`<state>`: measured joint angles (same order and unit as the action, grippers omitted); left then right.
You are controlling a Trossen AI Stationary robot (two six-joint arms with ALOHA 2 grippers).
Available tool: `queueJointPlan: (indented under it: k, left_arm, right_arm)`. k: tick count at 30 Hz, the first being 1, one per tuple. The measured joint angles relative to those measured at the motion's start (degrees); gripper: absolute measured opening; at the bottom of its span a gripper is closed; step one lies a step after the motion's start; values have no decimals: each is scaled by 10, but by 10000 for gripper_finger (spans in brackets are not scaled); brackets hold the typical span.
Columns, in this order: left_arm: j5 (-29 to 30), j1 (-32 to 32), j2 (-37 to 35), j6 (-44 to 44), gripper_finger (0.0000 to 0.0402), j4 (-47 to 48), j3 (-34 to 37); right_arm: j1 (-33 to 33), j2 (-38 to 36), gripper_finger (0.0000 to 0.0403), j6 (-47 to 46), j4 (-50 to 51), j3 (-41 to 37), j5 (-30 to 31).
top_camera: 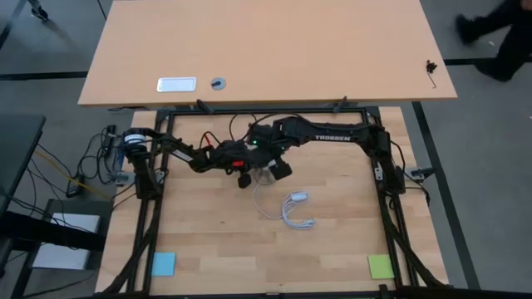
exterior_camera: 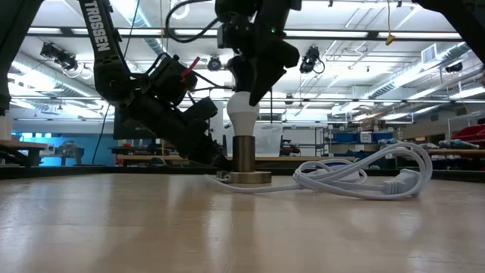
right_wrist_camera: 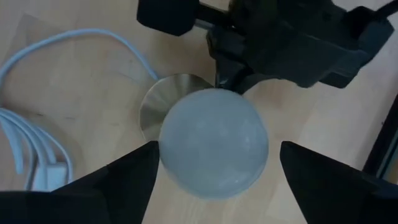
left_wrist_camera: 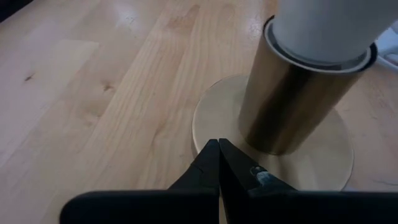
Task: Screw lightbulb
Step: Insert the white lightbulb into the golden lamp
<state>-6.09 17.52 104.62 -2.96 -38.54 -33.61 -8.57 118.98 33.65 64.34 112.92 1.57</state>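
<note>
The lightbulb stands upright in the brass socket, whose round base plate rests on the worktop with a coiled white cord just beside it. The right gripper hangs directly over the bulb, its jaws apart on either side of the frosted dome and not clamped on it. The left gripper comes in low, its jaws together with the tips pressed onto the edge of the base plate, likely to keep the socket from turning. The bulb is probably light, smooth and slippery, and its shell looks fragile, so a firm squeeze could crack it or make it slip. The widest part of the dome seems the best place to grip, lightly and evenly, keeping the bulb straight above the socket so the thread does not jam.
</note>
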Motion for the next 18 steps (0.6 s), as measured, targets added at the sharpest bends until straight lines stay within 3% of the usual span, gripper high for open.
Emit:
queueJointPlan:
  k: [11,18]
  left_arm:
    - [0,0,0,0,3,0,0]
    - [-1,0,0,0,3,0,0]
  right_arm:
    - [-1,0,316,-11,-31,-34,-36]
    - [0,0,295,-223,-34,-35,-36]
